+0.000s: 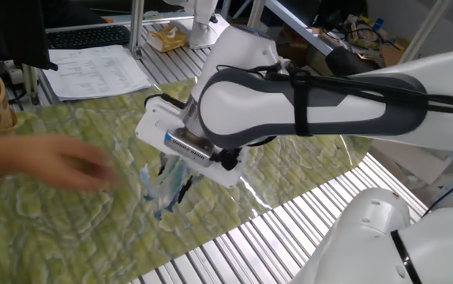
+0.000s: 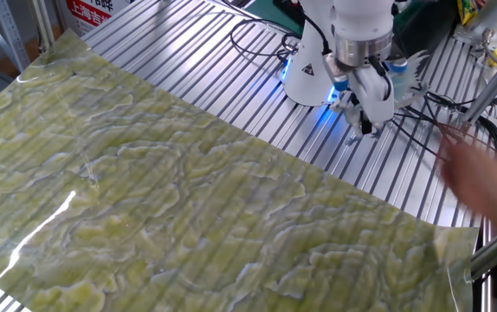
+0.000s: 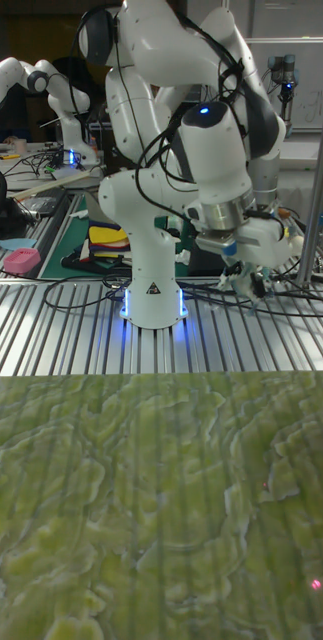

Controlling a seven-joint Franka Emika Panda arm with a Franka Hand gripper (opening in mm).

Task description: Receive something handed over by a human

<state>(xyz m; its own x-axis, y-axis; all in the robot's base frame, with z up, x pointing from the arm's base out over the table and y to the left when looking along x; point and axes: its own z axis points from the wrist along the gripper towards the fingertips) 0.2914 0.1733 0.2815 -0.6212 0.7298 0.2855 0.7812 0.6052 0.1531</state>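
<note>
The robot arm (image 1: 290, 102) has glossy white shells with dark grey joint bands. Black cables run along it. Its white base (image 3: 153, 265) glows blue and bears a small triangular warning mark.

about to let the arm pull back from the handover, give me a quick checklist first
1. Plastic bag hangs from the tool: ok.
2. Human hand off the bag: ok; a gap shows in both fixed views.
3. Hand out of the arm's way: cannot tell, blurred and close by.
4. Grip firm: cannot tell, fingers partly hidden by the bag.
5. Bag above the green mat, not touching it: ok.
</note>
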